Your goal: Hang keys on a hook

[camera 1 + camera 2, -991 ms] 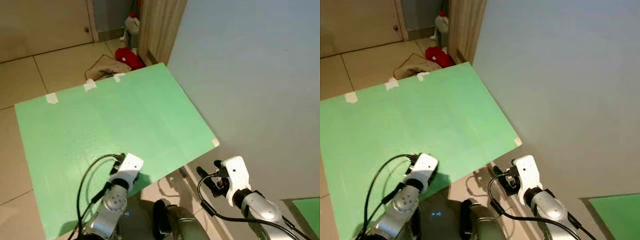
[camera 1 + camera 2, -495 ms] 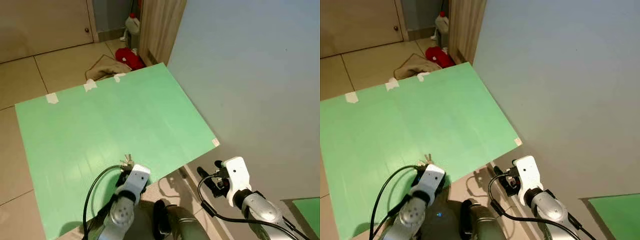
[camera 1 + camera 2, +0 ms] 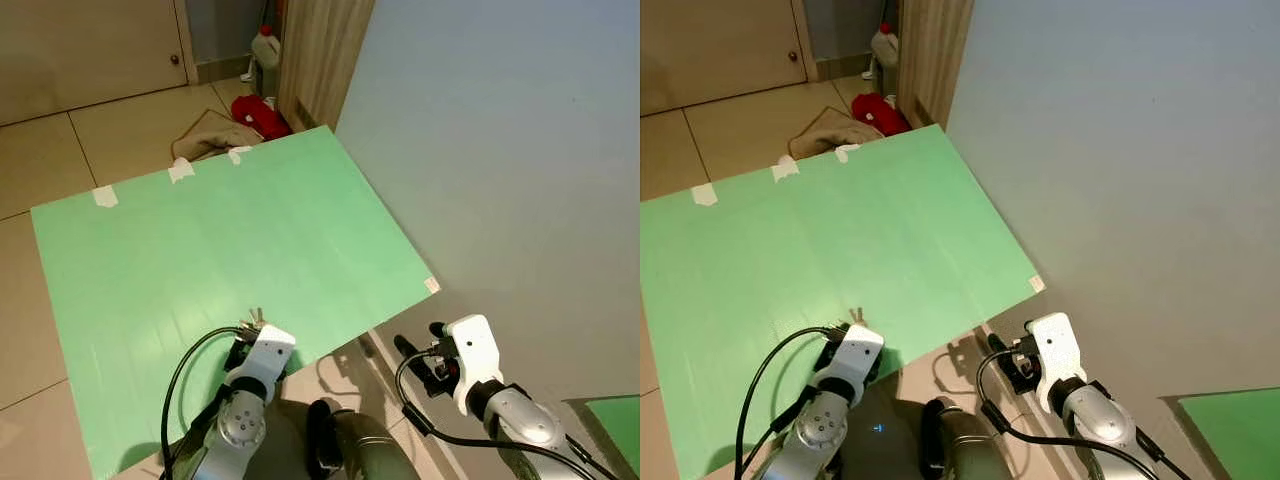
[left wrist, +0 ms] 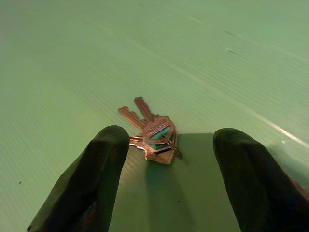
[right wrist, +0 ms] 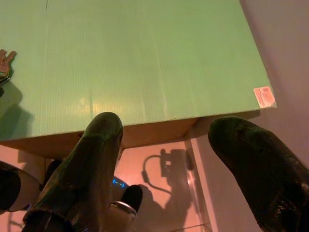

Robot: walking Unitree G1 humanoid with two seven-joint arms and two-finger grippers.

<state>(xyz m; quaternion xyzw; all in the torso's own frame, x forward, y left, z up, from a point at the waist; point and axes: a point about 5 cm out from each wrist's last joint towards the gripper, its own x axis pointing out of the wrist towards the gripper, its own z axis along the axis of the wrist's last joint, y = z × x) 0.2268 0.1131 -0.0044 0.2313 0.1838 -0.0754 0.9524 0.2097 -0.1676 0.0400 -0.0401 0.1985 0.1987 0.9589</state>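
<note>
A green board [image 3: 230, 240] lies flat, its far edge taped with white strips [image 3: 180, 171]. Beside it rises a plain grey wall [image 3: 500, 140]. Beyond is a beige tiled floor [image 3: 110, 125], a wooden door [image 3: 90, 45] and a wood-grain panel [image 3: 320, 50]. A tan cloth [image 3: 205, 133], something red [image 3: 262, 117] and a white bottle [image 3: 265, 48] lie at the panel's foot.

Silver arms, white wrists, black cables.
</note>
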